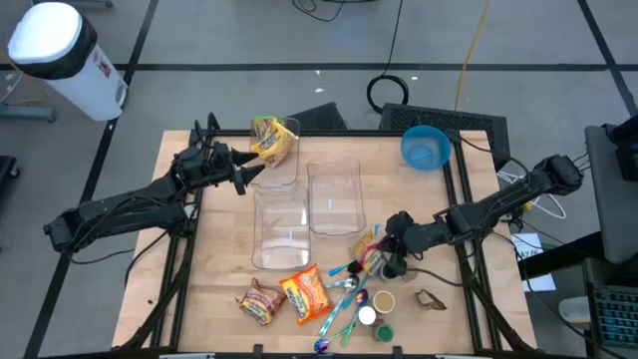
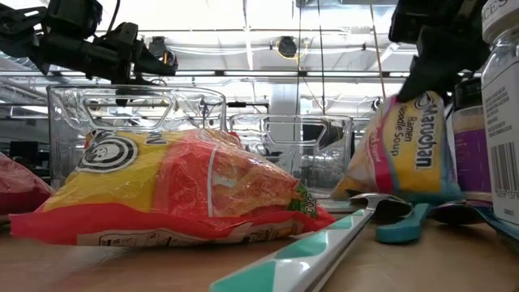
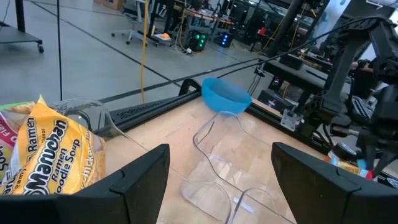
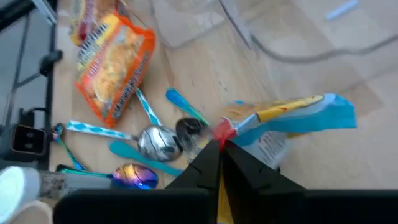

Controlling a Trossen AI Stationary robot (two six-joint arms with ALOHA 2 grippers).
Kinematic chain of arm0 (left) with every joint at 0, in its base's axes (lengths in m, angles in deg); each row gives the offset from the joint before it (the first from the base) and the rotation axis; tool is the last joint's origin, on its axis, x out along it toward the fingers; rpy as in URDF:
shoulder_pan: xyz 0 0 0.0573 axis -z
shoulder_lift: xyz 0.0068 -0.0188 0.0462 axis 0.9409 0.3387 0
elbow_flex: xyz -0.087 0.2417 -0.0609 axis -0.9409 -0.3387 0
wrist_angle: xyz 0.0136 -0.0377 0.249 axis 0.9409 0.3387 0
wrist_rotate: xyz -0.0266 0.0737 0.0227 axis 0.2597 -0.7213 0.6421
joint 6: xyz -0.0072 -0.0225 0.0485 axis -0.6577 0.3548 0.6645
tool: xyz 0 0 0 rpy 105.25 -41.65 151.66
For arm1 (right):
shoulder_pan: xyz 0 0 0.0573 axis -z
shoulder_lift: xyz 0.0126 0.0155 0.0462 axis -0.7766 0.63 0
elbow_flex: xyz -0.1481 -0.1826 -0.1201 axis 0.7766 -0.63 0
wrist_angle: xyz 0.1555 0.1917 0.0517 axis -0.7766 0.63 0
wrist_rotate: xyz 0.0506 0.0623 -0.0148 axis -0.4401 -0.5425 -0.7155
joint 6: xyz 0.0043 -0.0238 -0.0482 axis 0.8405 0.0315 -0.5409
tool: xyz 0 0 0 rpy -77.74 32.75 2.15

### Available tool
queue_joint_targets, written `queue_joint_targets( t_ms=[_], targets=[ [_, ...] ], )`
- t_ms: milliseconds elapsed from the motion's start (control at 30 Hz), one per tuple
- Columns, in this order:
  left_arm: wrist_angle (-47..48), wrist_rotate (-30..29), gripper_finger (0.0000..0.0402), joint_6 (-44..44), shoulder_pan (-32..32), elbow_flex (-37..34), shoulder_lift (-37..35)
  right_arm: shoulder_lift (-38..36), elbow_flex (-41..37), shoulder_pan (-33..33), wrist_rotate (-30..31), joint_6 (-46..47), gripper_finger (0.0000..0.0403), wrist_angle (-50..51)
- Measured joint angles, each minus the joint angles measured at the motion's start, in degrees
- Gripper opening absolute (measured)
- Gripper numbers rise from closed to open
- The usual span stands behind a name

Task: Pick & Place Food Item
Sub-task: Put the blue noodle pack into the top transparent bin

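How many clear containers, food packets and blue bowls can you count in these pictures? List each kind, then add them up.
clear container: 3
food packet: 5
blue bowl: 1
Total: 9

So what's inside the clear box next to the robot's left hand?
Two ramen packets sit in that clear bin, poking above its rim beside the open left gripper. The packets cover part of the bin's bottom, so anything beneath them can't be seen.

Blue bowl (image 1: 426, 148) at table's far edge, white bin (image 1: 60, 55) on floor, spoons (image 1: 344, 289) near front
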Motion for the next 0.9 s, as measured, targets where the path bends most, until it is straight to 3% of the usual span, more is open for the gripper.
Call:
queue_joint_targets(
  t_ms=[300,500,667,767,900],
  targets=[
    [0.0,0.0,0.0283,-0.1,0.0,0.0,0.0,-6.8,0.0,0.0,0.0,-10.0,0.0001,-3.4],
    [-1.4,4.1,0.0283,-3.2,0.7,0.0,1.2,-8.1,0.0,0.1,0.1,-32.6,0.0001,-17.4],
    [-11.6,5.3,0.0283,-5.5,3.7,0.0,4.2,-6.7,0.0,3.9,-1.0,-49.8,0.0,-28.2],
    [-19.8,5.0,0.0283,-7.9,5.8,0.0,7.5,-4.6,0.0,8.8,-7.5,-54.8,0.0,-34.3],
    [-28.5,5.1,0.0283,-9.2,8.8,1.0,12.2,-1.5,0.0,16.5,-22.1,-56.6,0.0,-39.9]
  ],
)
